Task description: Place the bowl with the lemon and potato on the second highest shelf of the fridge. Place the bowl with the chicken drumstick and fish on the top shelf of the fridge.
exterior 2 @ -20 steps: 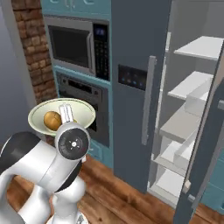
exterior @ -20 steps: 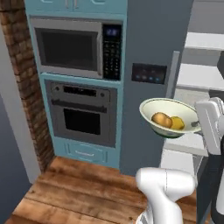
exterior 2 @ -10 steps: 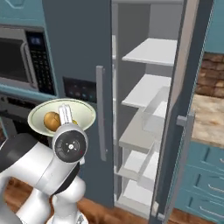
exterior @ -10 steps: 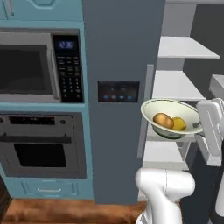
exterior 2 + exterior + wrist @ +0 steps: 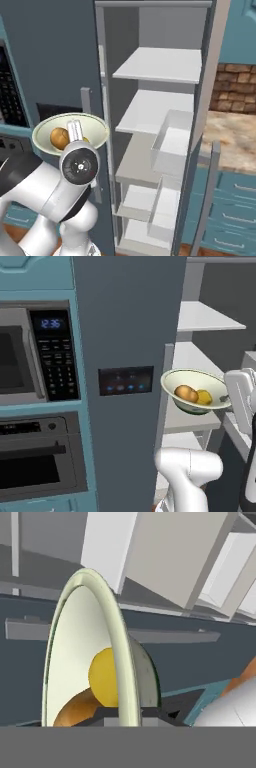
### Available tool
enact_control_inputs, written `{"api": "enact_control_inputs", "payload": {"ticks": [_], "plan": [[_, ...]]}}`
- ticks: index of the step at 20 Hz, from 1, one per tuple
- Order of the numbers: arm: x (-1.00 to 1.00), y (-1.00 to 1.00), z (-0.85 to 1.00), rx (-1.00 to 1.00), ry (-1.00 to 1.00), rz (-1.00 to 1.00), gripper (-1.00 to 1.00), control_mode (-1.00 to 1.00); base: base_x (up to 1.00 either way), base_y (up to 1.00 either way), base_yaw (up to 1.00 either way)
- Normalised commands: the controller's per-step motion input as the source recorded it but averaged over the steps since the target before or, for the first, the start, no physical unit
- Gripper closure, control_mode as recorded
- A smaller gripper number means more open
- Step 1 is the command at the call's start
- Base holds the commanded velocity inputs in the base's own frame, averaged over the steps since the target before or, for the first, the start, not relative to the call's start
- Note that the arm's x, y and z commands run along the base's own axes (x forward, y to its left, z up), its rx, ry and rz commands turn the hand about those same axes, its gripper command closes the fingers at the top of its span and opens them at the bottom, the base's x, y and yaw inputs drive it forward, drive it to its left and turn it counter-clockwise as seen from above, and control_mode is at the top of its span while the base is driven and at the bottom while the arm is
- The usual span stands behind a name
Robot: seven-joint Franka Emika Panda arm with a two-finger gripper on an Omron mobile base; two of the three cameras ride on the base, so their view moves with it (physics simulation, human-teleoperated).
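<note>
**op:** Holding the bowl with the lemon and potato (image 5: 194, 390) up in the air, just in front of the open fridge (image 5: 155, 145). My gripper (image 5: 226, 400) is clamped tight on its rim.

**reply:** where's the food sitting?

**op:** Both inside it, lemon (image 5: 204, 397) touching the potato (image 5: 186, 393). Fridge's second highest shelf (image 5: 157, 112) sits bare, just below the top shelf (image 5: 160, 65).

the bowl (image 5: 195, 390) looks like smooth glazed ceramic, softly glossy. the potato (image 5: 186, 393) inside it has a matt skin, the lemon (image 5: 204, 397) beside it slightly waxy. fridge shelves (image 5: 160, 65) look matt plastic.
</note>
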Motion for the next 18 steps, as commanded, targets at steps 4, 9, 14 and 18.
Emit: {"api": "enact_control_inputs", "payload": {"ticks": [4, 9, 14, 18], "plan": [[0.0, 0.0, 0.0, 0.0, 0.0, 0.0, 1.0, 1.0, 0.28, -0.1, -0.28], [0.0, 0.0, 0.0, 0.0, 0.0, 0.0, 1.0, 1.0, 0.45, -0.17, -0.29], [0.0, 0.0, 0.0, 0.0, 0.0, 0.0, 1.0, 1.0, 0.16, -0.1, -0.32], [0.0, 0.0, 0.0, 0.0, 0.0, 0.0, 1.0, 1.0, 0.17, 0.0, -0.43]]}}
